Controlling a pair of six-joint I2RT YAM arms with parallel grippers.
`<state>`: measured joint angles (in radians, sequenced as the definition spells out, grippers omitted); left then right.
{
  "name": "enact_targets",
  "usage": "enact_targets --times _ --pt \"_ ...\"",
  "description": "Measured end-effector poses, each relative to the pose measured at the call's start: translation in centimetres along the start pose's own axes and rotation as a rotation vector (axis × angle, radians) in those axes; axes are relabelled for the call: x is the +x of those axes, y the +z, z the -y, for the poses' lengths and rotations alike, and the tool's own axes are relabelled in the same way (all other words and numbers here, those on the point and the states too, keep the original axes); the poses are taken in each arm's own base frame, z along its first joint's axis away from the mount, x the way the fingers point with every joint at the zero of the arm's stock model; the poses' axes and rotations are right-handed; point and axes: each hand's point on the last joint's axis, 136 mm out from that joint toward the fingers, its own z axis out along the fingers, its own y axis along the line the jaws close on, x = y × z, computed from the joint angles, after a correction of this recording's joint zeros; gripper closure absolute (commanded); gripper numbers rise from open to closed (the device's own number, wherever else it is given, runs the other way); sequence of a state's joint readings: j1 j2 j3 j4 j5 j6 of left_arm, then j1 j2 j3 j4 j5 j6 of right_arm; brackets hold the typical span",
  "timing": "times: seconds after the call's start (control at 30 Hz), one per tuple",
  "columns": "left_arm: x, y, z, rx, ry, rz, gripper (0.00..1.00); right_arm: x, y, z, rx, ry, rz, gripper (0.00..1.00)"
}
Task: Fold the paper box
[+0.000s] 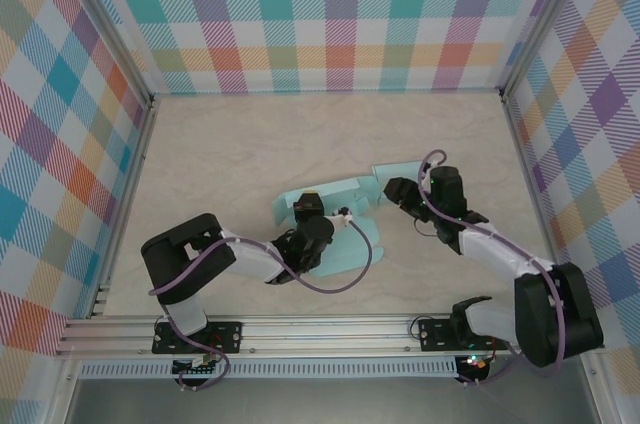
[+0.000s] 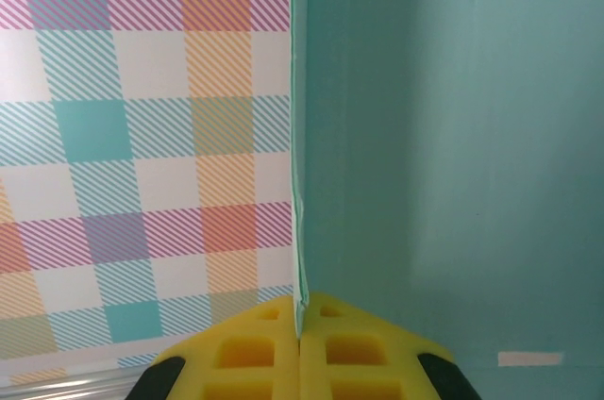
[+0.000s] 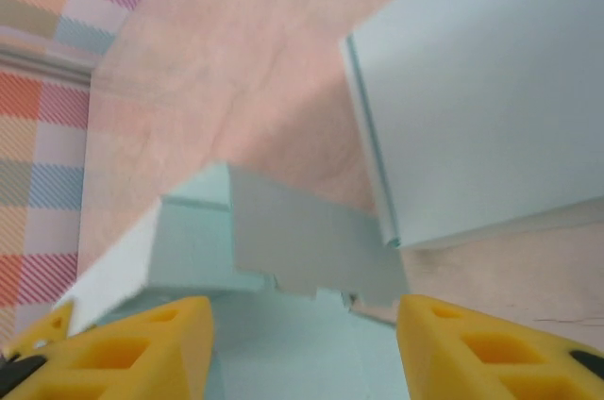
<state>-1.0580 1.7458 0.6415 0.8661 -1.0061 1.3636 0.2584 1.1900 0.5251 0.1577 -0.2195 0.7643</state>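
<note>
Mint box (image 1: 345, 194) at bench (image 1: 230, 144) centre, only partly raised. Left fingers (image 2: 250, 353) clamped on upright panel edge (image 2: 298, 183). Right fingers (image 3: 156, 343) spread apart around flap (image 3: 302, 240) at box's 3 o'clock. Looks early: most walls and closure not yet done.

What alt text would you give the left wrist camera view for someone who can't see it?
The left gripper, yellow pads together, is shut on the thin edge of the teal paper box, whose flat panel rises up the frame and covers the right side. A plaid wall is on the left.
</note>
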Motion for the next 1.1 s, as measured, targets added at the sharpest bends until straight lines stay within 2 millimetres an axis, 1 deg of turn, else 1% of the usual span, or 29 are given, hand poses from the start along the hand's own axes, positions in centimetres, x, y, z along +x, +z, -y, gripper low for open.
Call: enact_targets --times 0.1,0.13,0.17,0.23,0.3,0.37,0.5,0.53,0.7,0.83,1.0,1.1 --pt "-0.9 -1.1 0.1 -0.01 0.019 0.023 1.0 -1.6 -0.7 0.7 0.034 -0.006 0.003 0.52" --pt "-1.1 -1.5 0.2 -0.015 0.023 0.028 1.0 -2.2 -0.6 0.8 0.039 -0.009 -0.006 0.54" --pt "-1.3 -1.9 0.3 -0.018 0.031 0.033 1.0 -2.7 -0.5 0.6 0.039 -0.013 -0.019 0.57" --pt "-1.7 -2.4 0.8 -0.024 0.048 0.037 0.99 -3.4 0.2 0.0 0.029 -0.028 -0.047 0.64" --pt "-1.8 -2.6 1.5 -0.026 0.072 0.036 0.99 -3.9 1.1 -0.2 0.031 -0.046 -0.078 0.67" --pt "-1.7 -2.7 2.2 -0.029 0.089 0.026 0.99 -4.0 2.0 0.0 0.044 -0.061 -0.108 0.69" --pt "-1.6 -2.7 2.0 -0.044 0.083 0.016 0.99 -3.4 3.2 1.1 0.074 -0.078 -0.171 0.7" --pt "-1.6 -2.7 1.9 -0.046 0.081 0.015 0.99 -3.2 3.3 1.3 0.079 -0.081 -0.181 0.71" --pt "-1.7 -2.8 1.9 -0.047 0.086 0.019 0.98 -2.0 3.7 1.9 0.083 -0.092 -0.237 0.72" --pt "-1.8 -2.7 1.5 -0.058 0.085 0.024 0.98 -1.1 3.9 1.5 0.067 -0.115 -0.27 0.72" --pt "-1.6 -1.7 1.0 -0.07 0.094 0.031 0.98 -0.3 4.0 0.5 0.024 -0.143 -0.298 0.72" --pt "-1.5 -1.0 0.7 -0.075 0.094 0.034 0.98 -0.1 4.1 0.1 -0.006 -0.151 -0.299 0.71"
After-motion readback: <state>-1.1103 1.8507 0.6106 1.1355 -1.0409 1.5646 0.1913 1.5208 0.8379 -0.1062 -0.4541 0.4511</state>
